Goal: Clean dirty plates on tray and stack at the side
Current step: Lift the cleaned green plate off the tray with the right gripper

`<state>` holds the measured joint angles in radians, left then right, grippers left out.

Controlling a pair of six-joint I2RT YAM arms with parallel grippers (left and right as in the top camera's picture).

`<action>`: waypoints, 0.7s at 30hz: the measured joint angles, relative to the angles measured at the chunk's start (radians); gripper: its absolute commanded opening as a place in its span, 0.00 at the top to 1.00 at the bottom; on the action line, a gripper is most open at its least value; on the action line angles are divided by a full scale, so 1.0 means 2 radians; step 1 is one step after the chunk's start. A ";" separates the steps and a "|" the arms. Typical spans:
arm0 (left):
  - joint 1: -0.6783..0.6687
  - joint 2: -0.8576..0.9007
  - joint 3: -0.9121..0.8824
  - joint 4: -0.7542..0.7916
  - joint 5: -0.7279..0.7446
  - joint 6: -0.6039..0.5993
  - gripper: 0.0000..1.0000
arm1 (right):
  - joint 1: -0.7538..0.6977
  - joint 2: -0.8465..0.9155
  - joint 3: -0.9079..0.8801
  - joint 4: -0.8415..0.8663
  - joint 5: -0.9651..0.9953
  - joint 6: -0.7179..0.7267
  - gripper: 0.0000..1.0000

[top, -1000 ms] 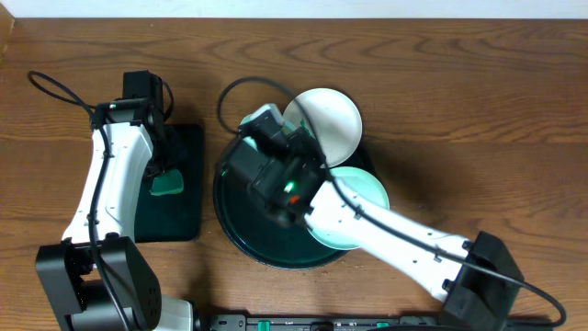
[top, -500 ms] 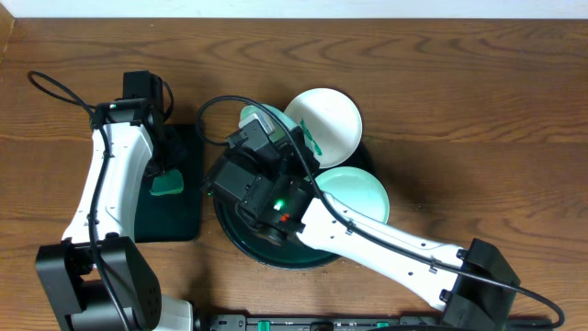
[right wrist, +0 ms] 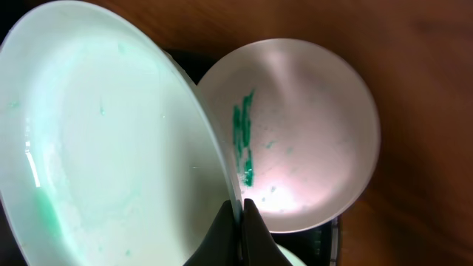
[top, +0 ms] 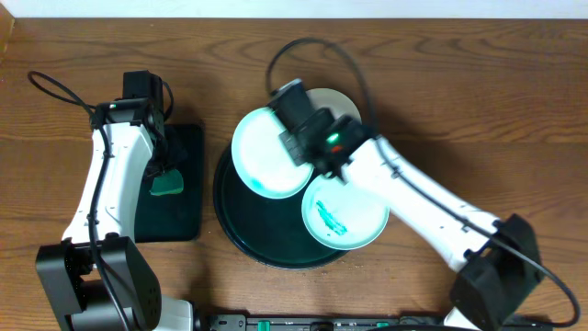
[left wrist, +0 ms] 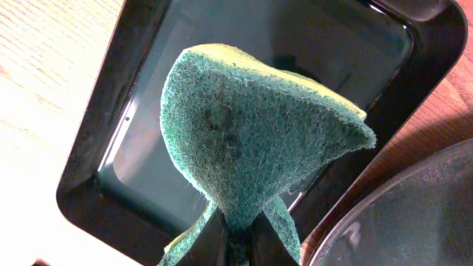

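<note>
Reads to me as a robotics lab bench, tabletop test setup. 2 arms, left arm (top: 108, 184) & right arm (top: 413, 198), based at the near edge of a wood-grain table (top: 459, 83), w/ loose black cable (top: 308, 39). Staged props: scouring sponge (left wrist: 251, 133), teal-smeared mint plate (top: 262, 147), round tray (top: 243, 225), rectangular tray (top: 179, 216).

Your left gripper (left wrist: 236, 238) and right gripper (right wrist: 240, 222) both have jaws pinched tight, the right arm (top: 413, 198) stretched diagonally.

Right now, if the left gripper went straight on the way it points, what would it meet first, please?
Probably the floor of the small rectangular tray: the left gripper, shut on the green sponge, points down into it, so the sponge would land first.
</note>
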<state>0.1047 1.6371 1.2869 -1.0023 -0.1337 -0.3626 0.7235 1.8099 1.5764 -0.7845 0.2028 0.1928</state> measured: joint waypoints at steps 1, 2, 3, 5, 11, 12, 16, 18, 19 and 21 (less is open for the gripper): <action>0.000 0.000 0.000 0.000 0.000 0.000 0.92 | -0.019 -0.006 0.000 -0.002 -0.027 0.002 0.99; 0.000 0.000 0.000 0.000 0.000 0.000 0.93 | -0.038 -0.013 0.000 -0.005 -0.053 0.004 0.99; 0.000 0.000 0.000 0.000 0.000 0.000 0.93 | -0.062 -0.022 0.000 -0.010 -0.080 0.005 0.99; 0.000 0.000 0.000 0.000 0.000 0.000 0.93 | -0.109 -0.041 0.000 -0.023 -0.124 0.009 0.99; 0.000 0.000 0.000 0.000 0.000 0.000 0.93 | -0.270 -0.080 0.001 -0.078 -0.201 0.019 0.99; 0.000 0.000 0.000 0.000 0.000 0.000 0.93 | -0.292 -0.081 0.001 -0.085 -0.205 0.020 0.99; 0.000 0.000 0.000 0.000 0.000 0.000 0.93 | -0.389 -0.080 -0.004 -0.108 -0.210 0.022 0.99; 0.000 0.000 0.000 0.000 0.000 0.000 0.93 | -0.429 -0.080 -0.014 -0.107 -0.209 0.023 0.99; 0.000 0.000 0.000 0.000 0.000 0.000 0.93 | -0.445 -0.080 -0.023 -0.105 -0.207 0.023 0.99; 0.000 0.000 0.000 0.000 0.000 0.000 0.93 | -0.472 -0.080 -0.050 -0.095 -0.204 0.023 0.99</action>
<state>0.1047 1.6371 1.2869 -1.0023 -0.1337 -0.3626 -0.2199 1.6501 1.4765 -0.9737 -0.2047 0.2386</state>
